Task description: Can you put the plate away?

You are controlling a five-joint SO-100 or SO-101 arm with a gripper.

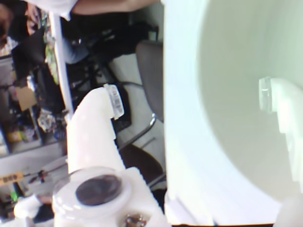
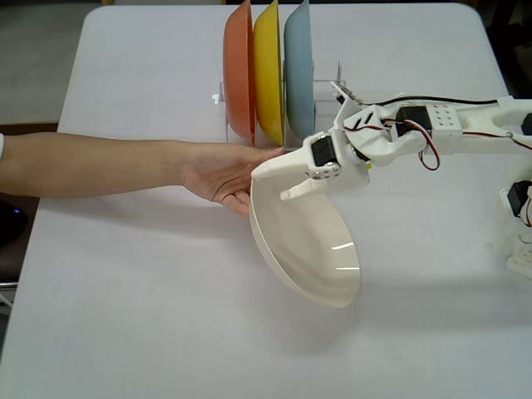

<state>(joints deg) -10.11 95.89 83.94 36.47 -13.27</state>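
White robot gripper (image 2: 291, 184) jaws clamped on rim of glossy cream-white round plate (image 2: 303, 237), tilted above white bench (image 2: 125, 316). Clear rack (image 2: 332, 87) holding 3 upright plates sits just behind; open slot right of light blue plate (image 2: 299, 71). Human hand (image 2: 224, 176) touches rim.

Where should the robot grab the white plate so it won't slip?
By its rim, probably the upper edge near the rack. The plate is tilted up on its side, so that thin edge is free to pinch, one finger inside the bowl and one behind. The gripper comes from the right in the fixed view; a person's hand is on the left.
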